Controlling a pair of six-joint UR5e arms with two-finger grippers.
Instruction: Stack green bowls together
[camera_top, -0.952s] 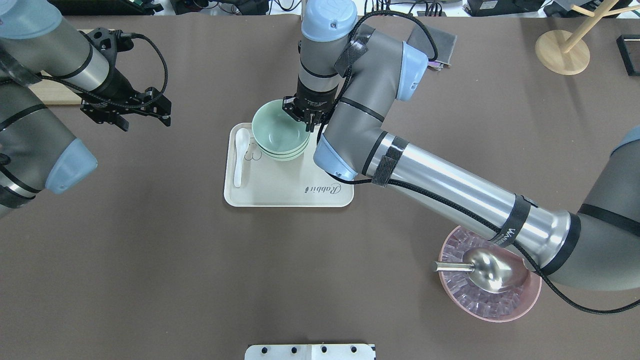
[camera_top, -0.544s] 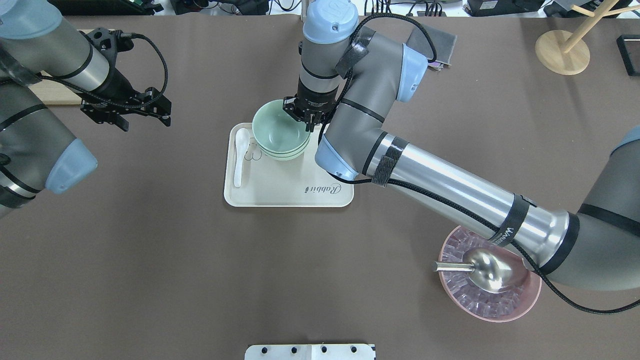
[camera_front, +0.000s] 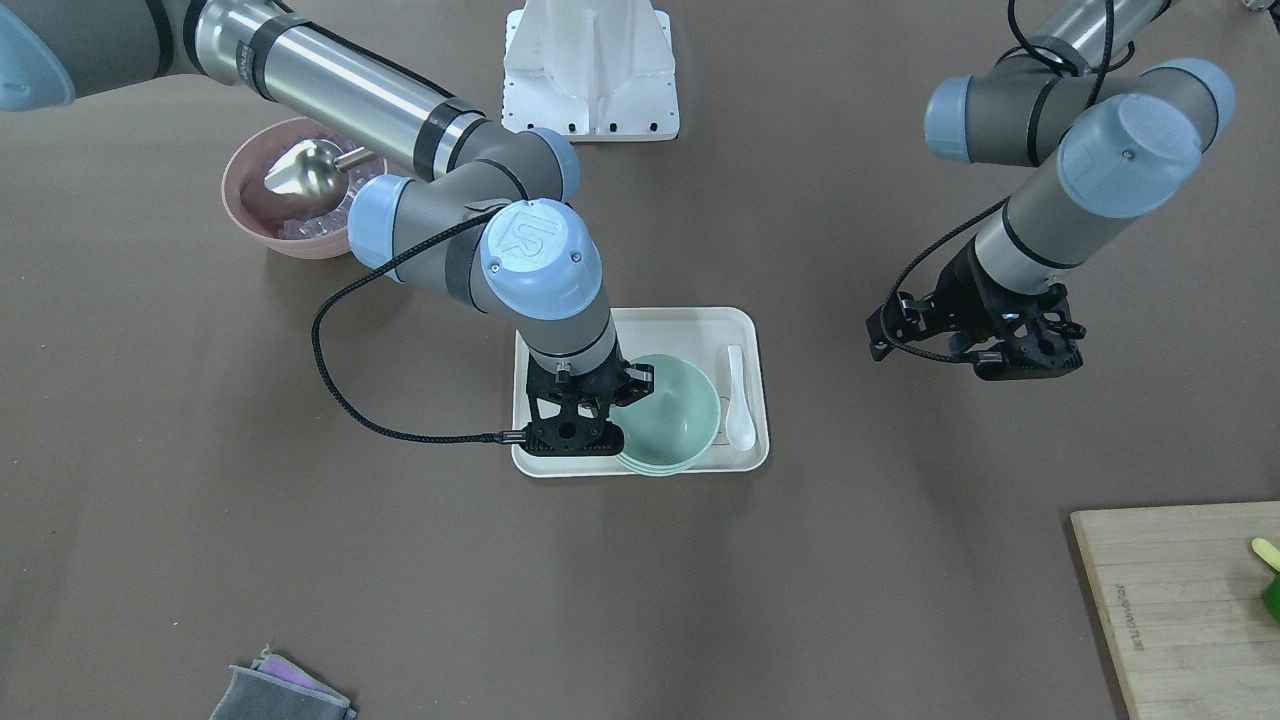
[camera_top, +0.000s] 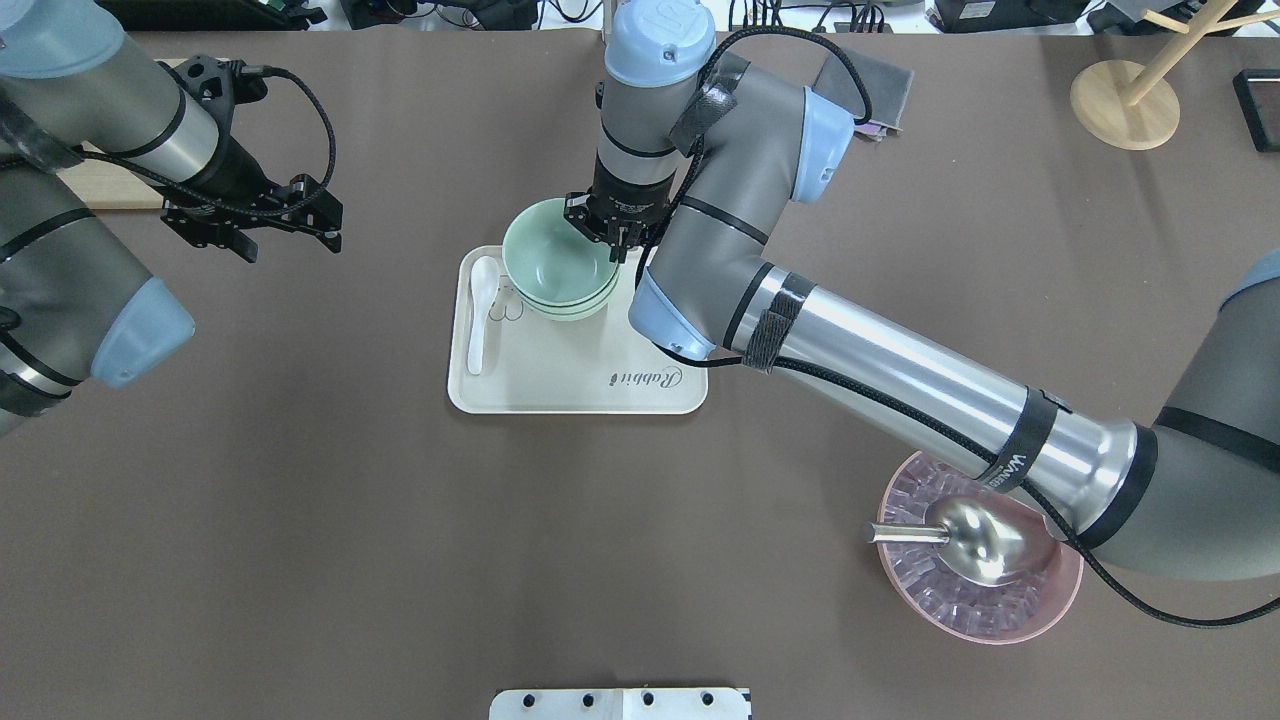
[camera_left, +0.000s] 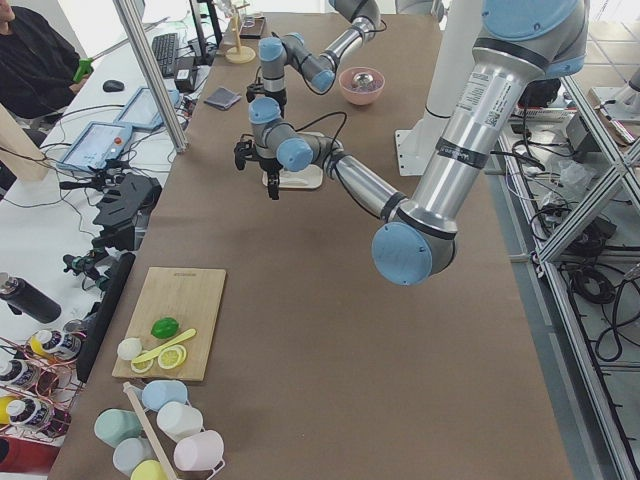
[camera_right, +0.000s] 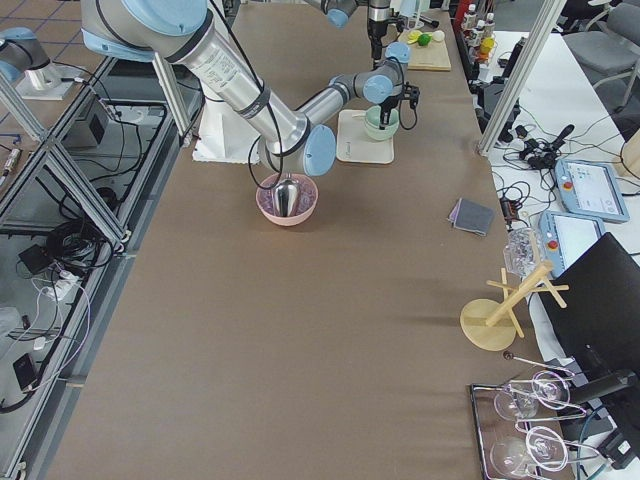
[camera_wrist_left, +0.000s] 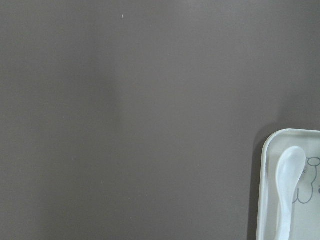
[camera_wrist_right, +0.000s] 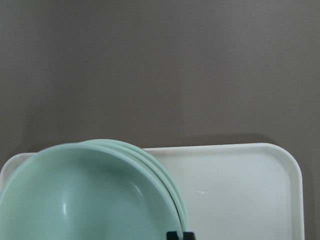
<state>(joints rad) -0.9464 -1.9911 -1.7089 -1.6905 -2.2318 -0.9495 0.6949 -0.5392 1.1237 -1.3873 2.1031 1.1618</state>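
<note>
The green bowls (camera_top: 556, 272) sat nested in one stack at the far end of the tray (camera_top: 580, 385), the top one slightly off-centre. The right gripper (camera_top: 620, 245) kept its jaws clenched on that top bowl's rim. To finish well, it likely needed to settle the bowl level, release, then rise straight, avoiding the spoon (camera_top: 482, 318). The left gripper (camera_top: 325, 228) hung over the table (camera_top: 300, 520), jaws spread.

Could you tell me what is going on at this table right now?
The robot is stacking the green bowls. Three rims show, nested together on the cream tray beside a white spoon. The right gripper is pinching the rim of the top bowl, which already sits in the stack, so a release looks likely next. The left gripper hangs open and empty over the table, off to the side.
</note>
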